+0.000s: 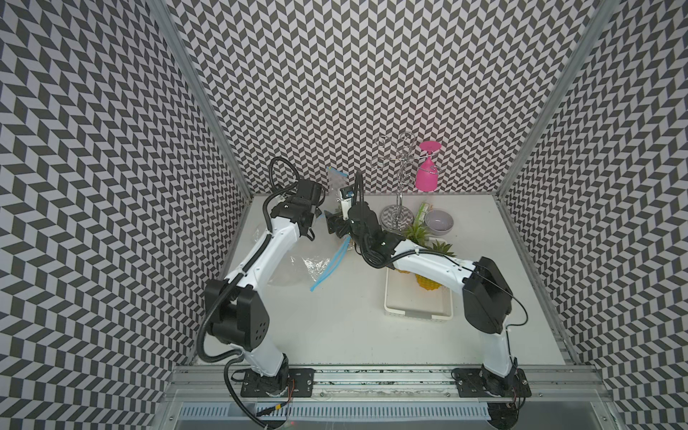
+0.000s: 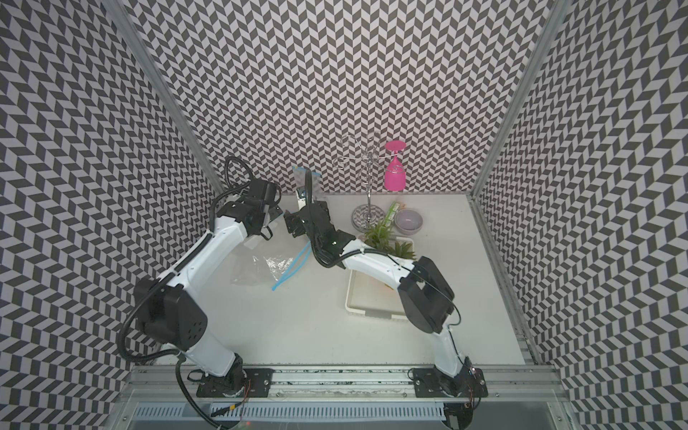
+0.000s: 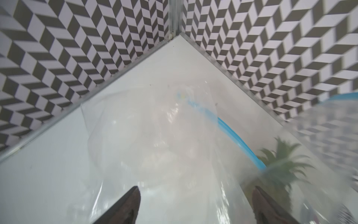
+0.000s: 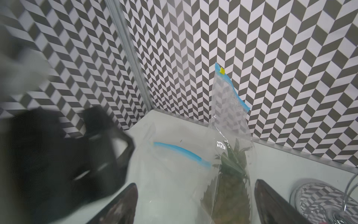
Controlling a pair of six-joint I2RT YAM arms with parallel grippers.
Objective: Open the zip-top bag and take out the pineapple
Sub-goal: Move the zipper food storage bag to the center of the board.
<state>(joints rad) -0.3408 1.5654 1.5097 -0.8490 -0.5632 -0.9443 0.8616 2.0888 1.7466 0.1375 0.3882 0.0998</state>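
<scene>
A clear zip-top bag (image 4: 228,116) with a blue zip strip and a yellow slider stands upright at the back wall; its top shows in both top views (image 1: 335,178) (image 2: 303,175). The pineapple (image 4: 230,180) sits inside it, green crown up, and shows blurred through plastic in the left wrist view (image 3: 284,161). In the top views the grippers hide it. My right gripper (image 4: 195,195) (image 1: 331,225) is open, with the bag's lower part between its fingers. My left gripper (image 3: 195,194) (image 1: 319,217) is open just left of it, over loose clear plastic.
A second clear bag (image 1: 316,266) lies flat mid-table with its blue zip (image 1: 331,268) open. A white tray (image 1: 417,314) to the right holds pineapples (image 1: 428,284). Behind it stand a grey bowl (image 1: 439,221), a chrome rack (image 1: 400,178) with a pink glass (image 1: 427,175), and a green box (image 1: 422,212).
</scene>
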